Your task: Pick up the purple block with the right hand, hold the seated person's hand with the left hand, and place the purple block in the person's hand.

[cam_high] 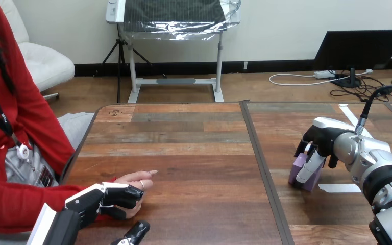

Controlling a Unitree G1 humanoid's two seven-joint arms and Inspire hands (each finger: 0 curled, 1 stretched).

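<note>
The purple block (305,173) rests on the table's right half, partly hidden behind my right hand (320,140). That hand's fingers curl down around the block, one in front of it and others behind. At the lower left, the person's hand (139,178) is held above the table, fingertips pointing right. My left hand (107,196) lies over its near side, fingers curled across the back of the person's hand, thumb (135,232) stretched out below it.
The wooden table (184,148) has a dark seam (260,163) running front to back between its two halves. A white tape strip (339,188) lies just right of the block. The person sits at the left edge.
</note>
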